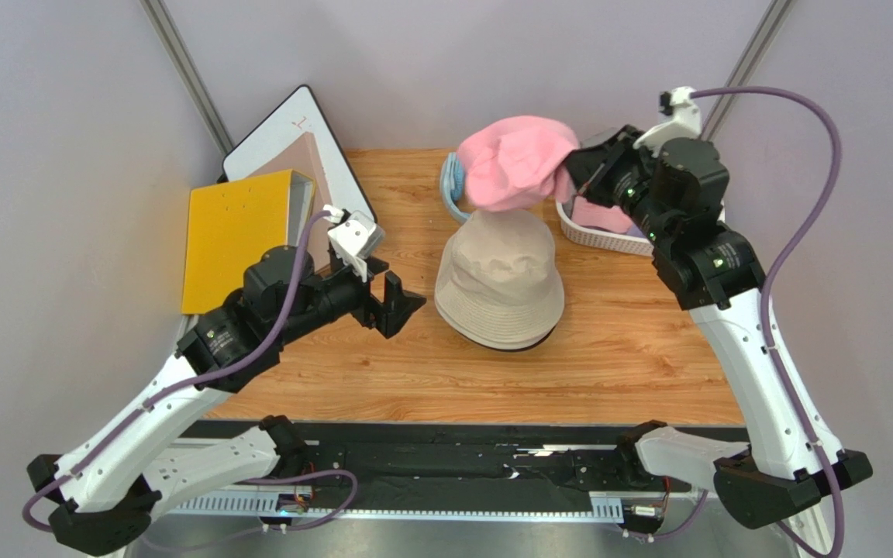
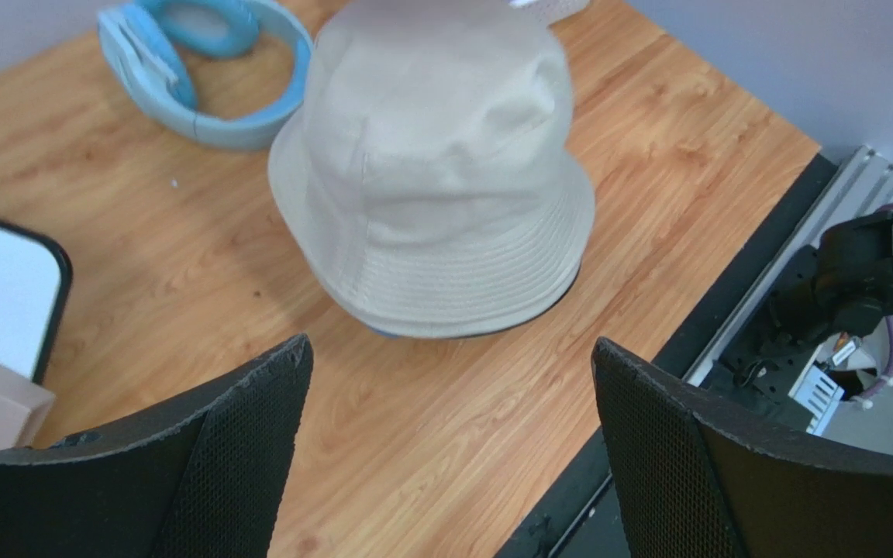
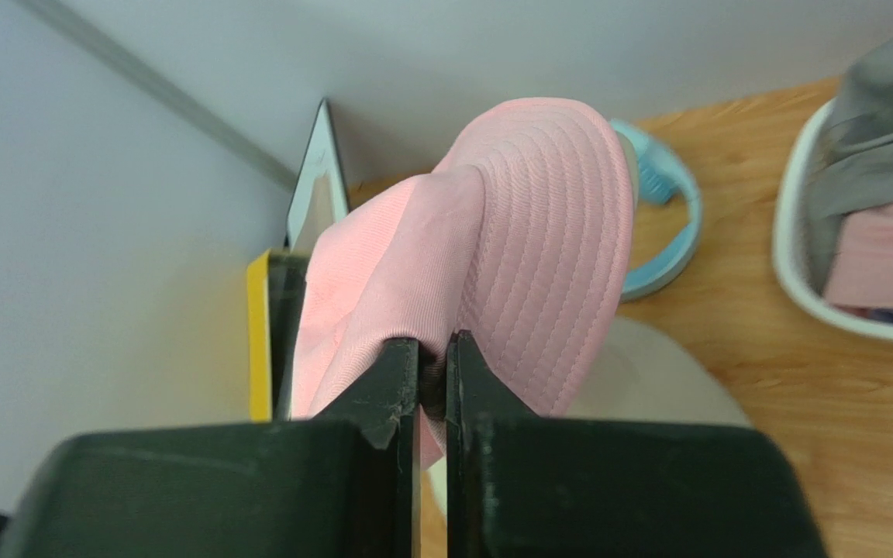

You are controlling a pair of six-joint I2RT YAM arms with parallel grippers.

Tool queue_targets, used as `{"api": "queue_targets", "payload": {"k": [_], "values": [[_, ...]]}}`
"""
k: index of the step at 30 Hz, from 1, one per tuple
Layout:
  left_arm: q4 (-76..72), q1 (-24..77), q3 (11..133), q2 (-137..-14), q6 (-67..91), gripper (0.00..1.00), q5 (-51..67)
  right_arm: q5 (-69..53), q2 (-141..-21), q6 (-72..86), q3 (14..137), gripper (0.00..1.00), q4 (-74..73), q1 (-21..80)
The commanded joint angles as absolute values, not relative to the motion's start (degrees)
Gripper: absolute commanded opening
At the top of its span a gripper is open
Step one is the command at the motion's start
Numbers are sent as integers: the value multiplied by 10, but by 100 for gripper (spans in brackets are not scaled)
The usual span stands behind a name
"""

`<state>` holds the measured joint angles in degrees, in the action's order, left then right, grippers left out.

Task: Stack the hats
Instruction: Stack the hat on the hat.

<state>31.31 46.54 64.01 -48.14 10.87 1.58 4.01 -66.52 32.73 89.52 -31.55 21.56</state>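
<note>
While the right end effector [image 1: 570,172] is clamped tight on a fold of the pink bucket hat [image 1: 515,161], that hat hangs in the air over the back of the wooden bench [image 1: 626,349], its stitched brim drooping to one side. In the right wrist view the two black fingers [image 3: 387,390] are almost touching, with only a thin pinch of pink cloth between them.

The beige bucket hat [image 1: 500,279] sits crown up near the middle of the bench, below and slightly in front of the pink one. A dark edge shows under its brim on the near side.

The left end effector [image 1: 402,305] hovers just left of the beige hat with its jaws spread wide and nothing between them.

A light blue padded ring [image 1: 454,192] lies flat behind the beige hat. A white basket [image 1: 603,238] at the back right holds pink and grey fabric. A yellow flat block [image 1: 230,233] and a white board with a black frame [image 1: 282,134] lean at the back left.
</note>
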Motion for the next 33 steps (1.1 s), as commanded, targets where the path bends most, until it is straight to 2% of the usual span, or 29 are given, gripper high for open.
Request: {"api": "queue_targets", "payload": {"k": [1, 8, 20, 23, 25, 29, 32, 33], "values": [[281, 519, 725, -507, 50, 93, -56, -24, -651, 343, 875, 0, -316, 283], [283, 590, 802, -576, -39, 94, -127, 54, -672, 346, 886, 0, -296, 407], [241, 601, 759, -591, -51, 97, -162, 119, -762, 347, 952, 0, -281, 496], [241, 602, 742, -592, -63, 87, -211, 130, -763, 348, 951, 0, -274, 506], [236, 602, 730, -588, -65, 78, -239, 138, -760, 345, 953, 0, -281, 506], [224, 601, 712, -584, -73, 75, -277, 129, -748, 344, 947, 0, -284, 506], [230, 600, 713, -589, -77, 64, -287, 99, -737, 351, 928, 0, -264, 506], [231, 600, 712, -587, -79, 51, -285, 96, -737, 352, 927, 0, -264, 506]]}}
